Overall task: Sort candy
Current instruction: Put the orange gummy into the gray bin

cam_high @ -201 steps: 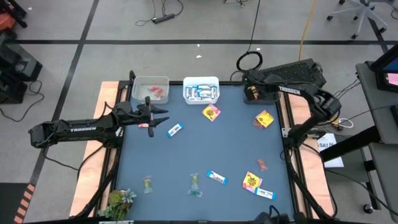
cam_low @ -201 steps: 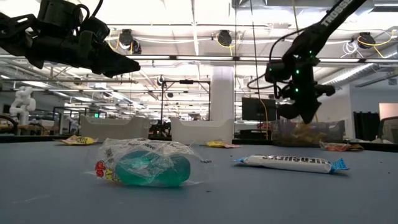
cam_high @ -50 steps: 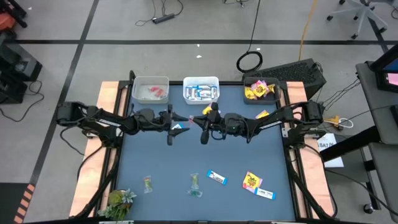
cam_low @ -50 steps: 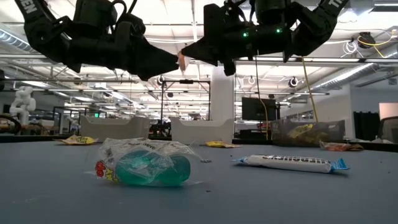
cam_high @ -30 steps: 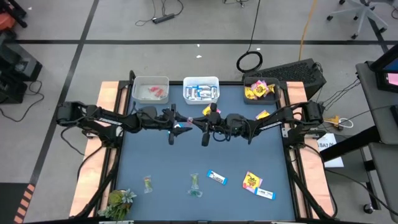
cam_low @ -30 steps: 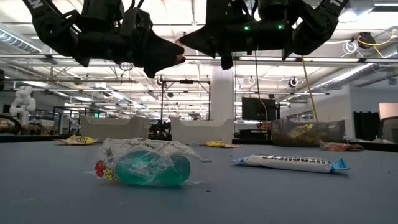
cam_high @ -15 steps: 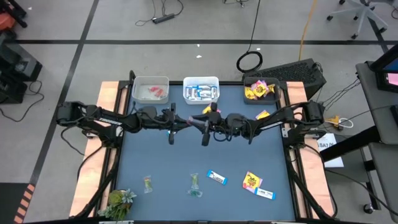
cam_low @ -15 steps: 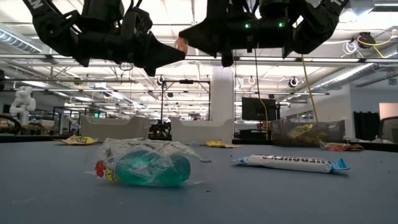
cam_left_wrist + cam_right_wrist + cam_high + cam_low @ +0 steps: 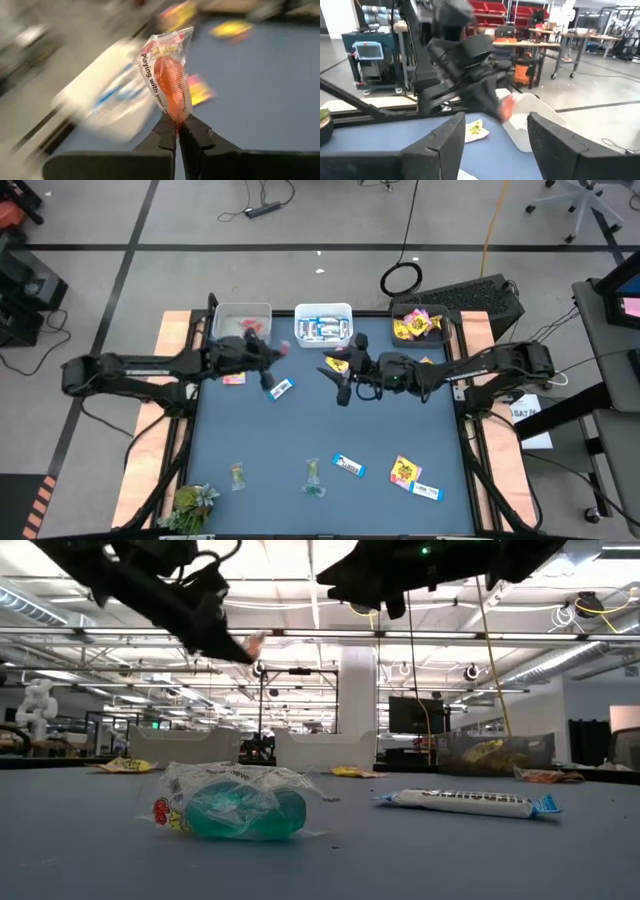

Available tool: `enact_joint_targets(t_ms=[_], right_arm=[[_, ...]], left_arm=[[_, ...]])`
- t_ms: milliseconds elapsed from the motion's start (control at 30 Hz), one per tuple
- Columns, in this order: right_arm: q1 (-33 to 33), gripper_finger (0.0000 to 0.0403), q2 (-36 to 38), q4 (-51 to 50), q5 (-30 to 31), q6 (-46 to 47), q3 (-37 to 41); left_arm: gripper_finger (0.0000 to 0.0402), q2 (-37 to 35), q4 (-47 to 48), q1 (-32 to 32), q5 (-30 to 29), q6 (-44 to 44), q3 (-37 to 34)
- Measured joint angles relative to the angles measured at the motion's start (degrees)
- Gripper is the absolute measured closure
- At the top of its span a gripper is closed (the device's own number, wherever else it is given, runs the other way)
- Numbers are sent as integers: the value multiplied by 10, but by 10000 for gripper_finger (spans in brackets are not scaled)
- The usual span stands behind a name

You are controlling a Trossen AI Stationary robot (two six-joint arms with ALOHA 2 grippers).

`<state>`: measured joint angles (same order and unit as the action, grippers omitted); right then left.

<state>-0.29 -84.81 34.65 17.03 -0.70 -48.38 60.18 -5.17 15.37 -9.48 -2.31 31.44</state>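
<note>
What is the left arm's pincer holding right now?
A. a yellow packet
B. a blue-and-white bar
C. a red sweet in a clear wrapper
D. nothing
C: the left wrist view shows the left gripper pinched shut on a red candy in a clear printed wrapper.

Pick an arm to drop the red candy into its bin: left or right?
Left. The left gripper is already shut on the red wrapped candy and sits beside the bin holding red candies. The right gripper is open, empty and farther away.

A green leafy plant (image 9: 192, 505) lies at the blue table's (image 9: 300, 420) near-left corner.
</note>
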Motion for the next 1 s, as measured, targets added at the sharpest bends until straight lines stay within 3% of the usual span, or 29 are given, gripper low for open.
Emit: enact_joint_targets(t_ms=[133, 267, 567, 767, 1000], right_arm=[[0, 200, 10, -22, -2, 3, 0], [0, 200, 10, -36, -2, 2, 0], [0, 200, 9, -48, -4, 2, 0], [0, 200, 9, -61, -4, 4, 0], [0, 200, 9, -66, -4, 4, 0]], left_arm=[[392, -26, 209, 47, -106, 57, 59], [392, -17, 317, 131, -119, 62, 101], [391, 103, 369, 297, -3, 22, 161], [390, 197, 376, 335, 0, -7, 182], [389, 236, 365, 341, -1, -42, 189]])
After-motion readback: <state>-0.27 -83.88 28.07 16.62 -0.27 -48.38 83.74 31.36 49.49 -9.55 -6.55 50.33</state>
